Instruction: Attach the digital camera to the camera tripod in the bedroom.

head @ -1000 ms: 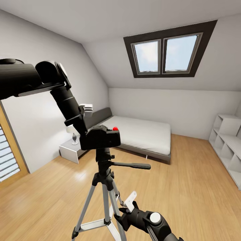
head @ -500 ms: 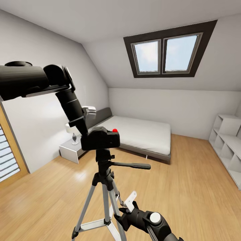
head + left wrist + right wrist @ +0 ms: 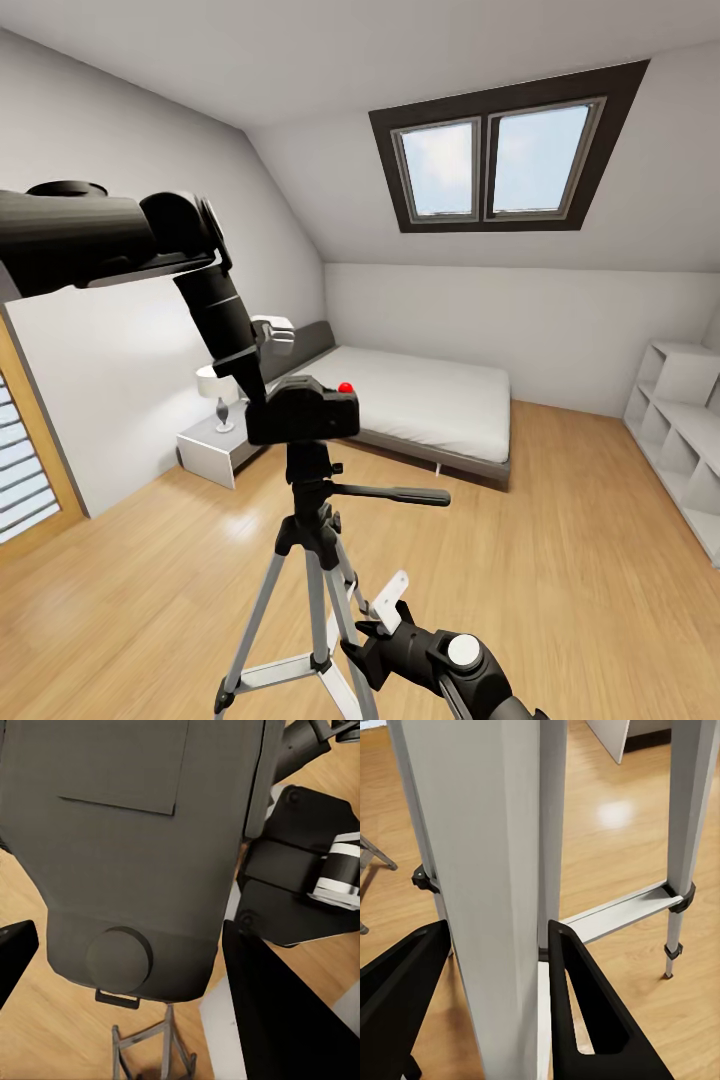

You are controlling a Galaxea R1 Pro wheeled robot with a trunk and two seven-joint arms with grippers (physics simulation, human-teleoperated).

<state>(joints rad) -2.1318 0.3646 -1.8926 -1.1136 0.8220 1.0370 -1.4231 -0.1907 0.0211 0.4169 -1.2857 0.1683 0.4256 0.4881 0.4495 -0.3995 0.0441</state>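
Fingers first: the left gripper [image 3: 124, 967] has its two black fingers [image 3: 281, 1020] spread wide, one on each side of the camera [image 3: 135, 847], with bare floor showing between each finger and the camera body, so they are apart and not pressing on it. From the head view, the left arm [image 3: 90, 235] reaches in from the left edge and bends down to the back of the camera [image 3: 303, 411], which sits on top of the tripod [image 3: 312, 560] with its red button [image 3: 345, 386] facing up. Behind the arm, a small lamp [image 3: 219, 393] stands on a white bedside table [image 3: 215, 450] against the left wall. To the right of the camera lies the grey bed [image 3: 420, 405], and the tripod's long black handle [image 3: 395, 494] sticks out level toward the right, under the camera. Above the bed, a dark-framed skylight [image 3: 500, 155] is set in the sloped ceiling. White shelves [image 3: 680, 440] line the far right wall.

Low in the head view, the right gripper [image 3: 385, 615] sits against a tripod leg near the floor. Its wrist view shows the two black fingers [image 3: 585, 1005] set on either side of a silver leg [image 3: 484, 892], with a gap between the right finger and the leg, so they are not clamped on the tripod. Other legs and a cross brace [image 3: 622, 913] stand beyond, on the light wood floor [image 3: 607, 817].
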